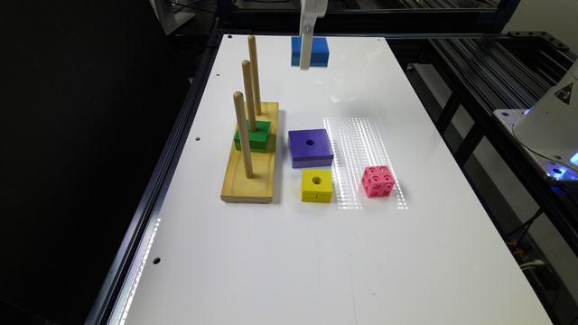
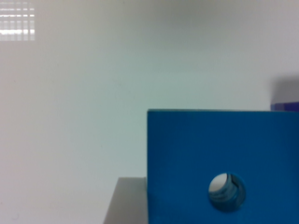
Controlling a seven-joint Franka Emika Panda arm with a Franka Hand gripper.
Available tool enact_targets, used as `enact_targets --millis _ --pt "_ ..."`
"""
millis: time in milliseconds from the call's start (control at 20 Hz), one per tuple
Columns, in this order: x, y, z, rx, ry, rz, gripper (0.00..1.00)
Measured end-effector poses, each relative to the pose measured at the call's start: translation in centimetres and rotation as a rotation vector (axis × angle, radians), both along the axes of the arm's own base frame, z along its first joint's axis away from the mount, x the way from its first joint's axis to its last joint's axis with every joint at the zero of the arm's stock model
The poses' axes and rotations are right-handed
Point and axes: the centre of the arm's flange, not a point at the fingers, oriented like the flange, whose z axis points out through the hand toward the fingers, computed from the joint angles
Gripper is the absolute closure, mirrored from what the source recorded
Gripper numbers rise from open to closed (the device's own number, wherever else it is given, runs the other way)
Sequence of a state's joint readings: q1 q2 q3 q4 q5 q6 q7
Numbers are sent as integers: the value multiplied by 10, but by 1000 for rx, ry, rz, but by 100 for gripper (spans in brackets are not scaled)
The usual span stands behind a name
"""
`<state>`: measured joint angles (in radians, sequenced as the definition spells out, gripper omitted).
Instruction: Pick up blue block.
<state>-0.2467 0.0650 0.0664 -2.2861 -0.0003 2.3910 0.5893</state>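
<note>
The fingers are closed on the blue block. In the exterior view the gripper (image 1: pixel 306 49) appears as one white part hanging in front of the blue block (image 1: pixel 316 50).

The block is held above the far end of the table (image 1: pixel 316 253), in the gripper. In the wrist view the block (image 2: pixel 205 154) is seen close up, its flat face and round centre hole turned to the camera, with a shadow cast beside it on the table (image 2: pixel 93 93).

The block is judged to be light, rigid and solid, probably painted wood, so no crushing is to be feared. Its smooth faces may slip a little under a weak pinch. Two opposite flat sides are best taken, squarely and near mid-height; the hole and any groove are best avoided.

Nothing is seen close around the block, so the lift is judged unobstructed. Well apart, nearer the camera, a peg board (image 1: pixel 250 155) is placed with three upright pegs and a green block (image 1: pixel 254 135) threaded on the middle one. Beside it lie a purple block (image 1: pixel 310 148), a yellow block (image 1: pixel 317 186) touching or just beside it, and a pink cube (image 1: pixel 378 181).
</note>
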Motion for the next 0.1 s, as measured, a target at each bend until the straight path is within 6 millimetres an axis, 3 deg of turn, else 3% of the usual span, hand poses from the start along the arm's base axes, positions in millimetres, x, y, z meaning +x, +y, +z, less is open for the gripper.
enact_targets --millis 100 --pt "-2 1 14 -3 -4 0 100"
